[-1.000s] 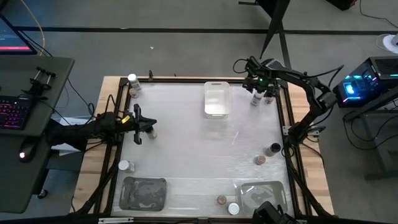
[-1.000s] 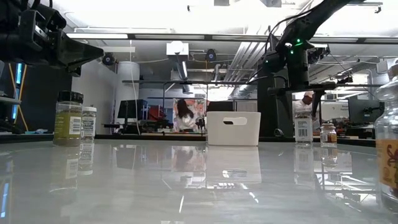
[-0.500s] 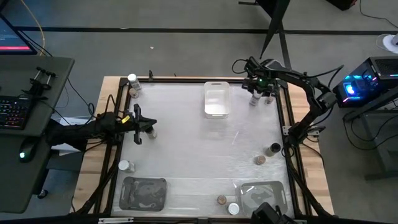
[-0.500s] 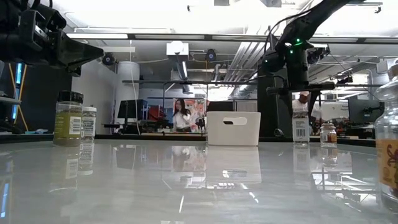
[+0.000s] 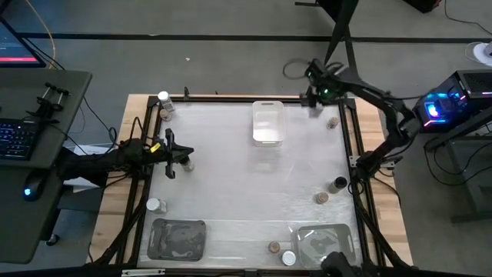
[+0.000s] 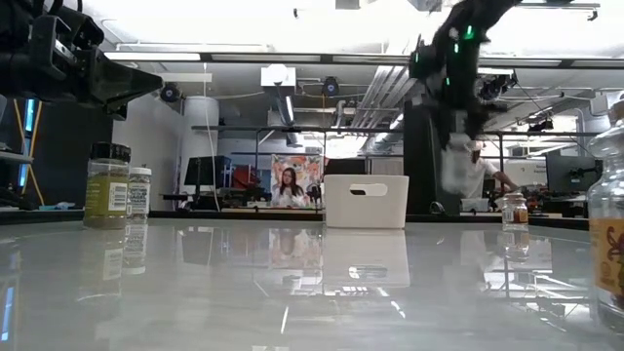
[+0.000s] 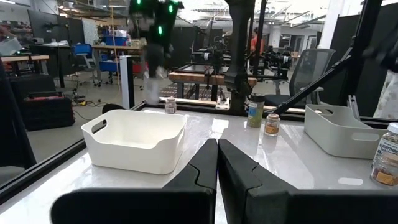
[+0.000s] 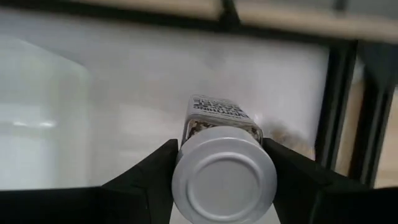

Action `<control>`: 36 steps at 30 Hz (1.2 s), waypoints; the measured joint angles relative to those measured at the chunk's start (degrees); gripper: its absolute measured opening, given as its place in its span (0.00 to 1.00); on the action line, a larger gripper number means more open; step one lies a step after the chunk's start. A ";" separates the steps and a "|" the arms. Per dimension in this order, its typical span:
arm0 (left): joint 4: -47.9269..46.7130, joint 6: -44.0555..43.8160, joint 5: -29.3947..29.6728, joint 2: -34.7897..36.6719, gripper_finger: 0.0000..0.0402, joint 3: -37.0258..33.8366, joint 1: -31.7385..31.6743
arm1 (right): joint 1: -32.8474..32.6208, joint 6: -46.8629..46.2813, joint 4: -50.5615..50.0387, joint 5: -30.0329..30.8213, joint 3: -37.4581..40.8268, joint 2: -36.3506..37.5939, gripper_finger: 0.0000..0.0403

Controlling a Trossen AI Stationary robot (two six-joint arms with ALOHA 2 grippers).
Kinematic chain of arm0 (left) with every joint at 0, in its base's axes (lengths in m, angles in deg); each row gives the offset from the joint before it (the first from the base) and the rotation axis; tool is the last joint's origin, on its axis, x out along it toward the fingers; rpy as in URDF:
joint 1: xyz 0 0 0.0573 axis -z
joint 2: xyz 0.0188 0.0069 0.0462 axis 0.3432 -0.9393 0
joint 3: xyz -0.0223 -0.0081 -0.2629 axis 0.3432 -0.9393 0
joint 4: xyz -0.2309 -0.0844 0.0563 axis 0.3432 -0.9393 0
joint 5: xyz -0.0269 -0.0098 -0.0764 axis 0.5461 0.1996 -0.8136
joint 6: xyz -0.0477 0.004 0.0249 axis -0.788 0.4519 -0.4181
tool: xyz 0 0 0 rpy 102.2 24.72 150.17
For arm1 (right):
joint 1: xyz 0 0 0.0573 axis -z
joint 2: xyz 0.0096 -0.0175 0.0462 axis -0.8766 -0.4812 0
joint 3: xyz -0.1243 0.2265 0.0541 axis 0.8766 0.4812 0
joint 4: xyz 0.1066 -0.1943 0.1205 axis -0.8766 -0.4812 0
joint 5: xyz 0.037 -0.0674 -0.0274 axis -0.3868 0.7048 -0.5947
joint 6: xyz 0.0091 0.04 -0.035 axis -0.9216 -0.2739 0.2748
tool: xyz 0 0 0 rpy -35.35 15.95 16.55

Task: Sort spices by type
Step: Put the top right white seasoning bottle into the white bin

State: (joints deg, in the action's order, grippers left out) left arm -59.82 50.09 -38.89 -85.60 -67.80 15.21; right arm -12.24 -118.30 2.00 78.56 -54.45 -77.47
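My right gripper (image 5: pixel 317 98) hangs over the table's far right corner, shut on a white-topped spice jar (image 8: pixel 224 180), which shows blurred in the low view (image 6: pixel 455 166). A brown-topped jar (image 5: pixel 333 121) stands just nearer on the table. The other spice jars stand on their bases: two at the far left (image 5: pixel 163 100), one by my left gripper (image 5: pixel 187 163), one at the left edge (image 5: pixel 154 205), two at the right (image 5: pixel 339 184) and two at the near edge (image 5: pixel 273 247). My left gripper (image 5: pixel 178 154) waits shut at the left, pointing level and touching nothing. My right gripper pinches the jar at its white lid (image 8: pixel 183 171), one finger (image 8: pixel 155 171) on each of two opposite sides. The fingers come from above, slanting steeply down. The jar hangs below them, lid up, lifted clear of the table.
A white tray (image 5: pixel 267 137) stands at the far middle of the table. Two grey trays (image 5: pixel 178 250) (image 5: pixel 323 250) lie at the near edge. A black frame (image 5: pixel 356 154) runs round the table. A person (image 6: pixel 480 175) is in the room behind.
My right gripper has risen and moved a little toward the far edge, rolling at the wrist. The white-topped jar, which stood on the table by the brown-topped jar, now hangs clear of it. The brown-topped jar has stayed in place.
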 joint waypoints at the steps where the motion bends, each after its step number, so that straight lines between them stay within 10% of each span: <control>1: 0.01 -0.02 0.00 0.01 0.00 0.00 0.00 | -0.30 1.09 0.59 -0.65 -2.48 0.64 0.50; 7: 0.01 0.00 0.00 0.00 0.00 0.00 0.02 | -5.61 3.04 3.60 -9.59 -15.21 0.10 0.50; 17: 0.00 0.00 0.00 0.02 0.00 0.00 0.01 | -16.95 18.71 -3.58 -8.22 -27.97 -14.94 0.50; 36: 0.01 -0.01 0.00 0.00 0.00 0.00 0.00 | -17.57 67.24 -6.16 -5.89 -29.51 -28.75 0.52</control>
State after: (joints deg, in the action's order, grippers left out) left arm -59.82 50.08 -38.89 -85.60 -67.80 15.21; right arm -29.81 -51.06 -4.15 72.67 -83.96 -106.21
